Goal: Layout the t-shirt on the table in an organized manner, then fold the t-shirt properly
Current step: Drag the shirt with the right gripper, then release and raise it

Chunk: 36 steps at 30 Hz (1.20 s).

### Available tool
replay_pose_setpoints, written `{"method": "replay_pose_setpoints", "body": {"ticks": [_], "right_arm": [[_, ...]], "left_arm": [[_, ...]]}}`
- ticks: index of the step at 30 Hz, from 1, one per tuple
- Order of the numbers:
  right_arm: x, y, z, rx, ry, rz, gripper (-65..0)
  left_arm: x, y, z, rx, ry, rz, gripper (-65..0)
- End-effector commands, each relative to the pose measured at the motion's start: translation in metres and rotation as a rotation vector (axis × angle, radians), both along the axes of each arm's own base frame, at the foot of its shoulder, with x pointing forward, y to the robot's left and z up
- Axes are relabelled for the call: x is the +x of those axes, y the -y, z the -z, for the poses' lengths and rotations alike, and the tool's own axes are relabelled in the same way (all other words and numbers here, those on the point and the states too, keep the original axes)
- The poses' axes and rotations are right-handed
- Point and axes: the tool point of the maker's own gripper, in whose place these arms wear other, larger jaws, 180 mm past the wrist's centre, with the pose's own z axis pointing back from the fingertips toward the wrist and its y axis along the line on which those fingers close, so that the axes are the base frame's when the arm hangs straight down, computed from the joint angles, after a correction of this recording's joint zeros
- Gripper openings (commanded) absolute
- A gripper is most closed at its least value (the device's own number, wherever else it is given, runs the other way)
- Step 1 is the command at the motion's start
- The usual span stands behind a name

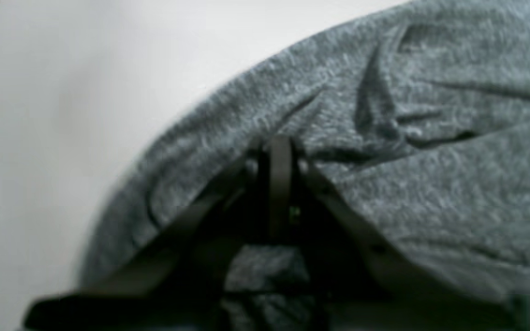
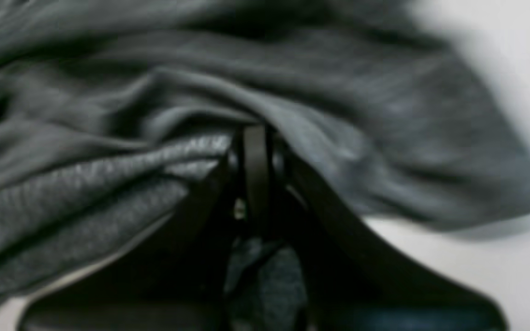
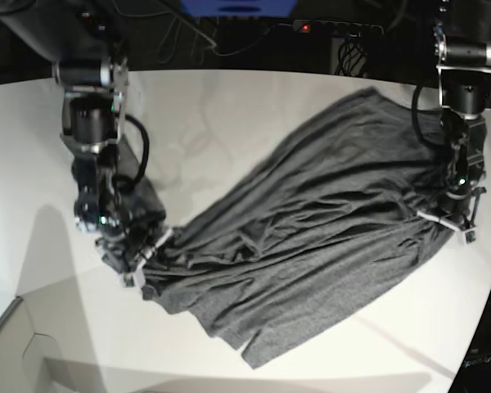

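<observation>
The dark grey t-shirt [image 3: 311, 221] lies stretched in a diagonal band across the white table [image 3: 229, 106], rumpled with long folds. My left gripper [image 3: 448, 219] is at the shirt's right end, shut on its edge; in the left wrist view the fingers [image 1: 279, 156] pinch grey cloth [image 1: 430, 138]. My right gripper [image 3: 143, 260] is at the shirt's left end, shut on bunched cloth; in the right wrist view the closed fingers [image 2: 256, 151] hold gathered fabric [image 2: 108, 174]. A sleeve sticks out at the shirt's left end, partly behind my right gripper.
The table's right edge [image 3: 483, 327] runs near the left gripper. Dark cables and equipment [image 3: 344, 33] lie behind the table's far edge. A lighter panel [image 3: 16, 344] sits at the lower left corner.
</observation>
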Motion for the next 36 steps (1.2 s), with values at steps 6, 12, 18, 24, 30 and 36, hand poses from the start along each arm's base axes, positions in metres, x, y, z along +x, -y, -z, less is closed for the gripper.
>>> {"method": "replay_pose_setpoints", "body": {"ticks": [6,12,18,24,30,36], "right_arm": [[0.058,0.021,-0.053,-0.029,0.095,0.071,-65.0],[0.051,0.032,-0.1,-0.094,0.198,0.108,-65.0],[-0.001,-0.001,-0.116,-0.092,0.249,0.072,-65.0],[-0.068,-0.06,-0.1,0.008,0.207,0.024,-65.0],[-0.129,-0.143,-0.094,0.086,0.182,-0.202,-65.0],[-0.163,-0.196,-0.09,0.124,0.158,-0.371,-65.0]], "left_arm": [[0.0,-0.004,-0.041,0.074,0.064,0.068,-62.3],[-0.007,-0.019,-0.081,0.049,0.205,-0.017,-62.3],[-0.004,-0.016,-0.092,0.008,0.265,-0.062,-62.3],[0.017,0.011,-0.095,-0.064,0.303,-0.059,-62.3],[0.031,0.037,-0.084,-0.113,0.217,-0.001,-62.3],[0.026,0.028,-0.076,-0.11,0.194,-0.021,-62.3]]}}
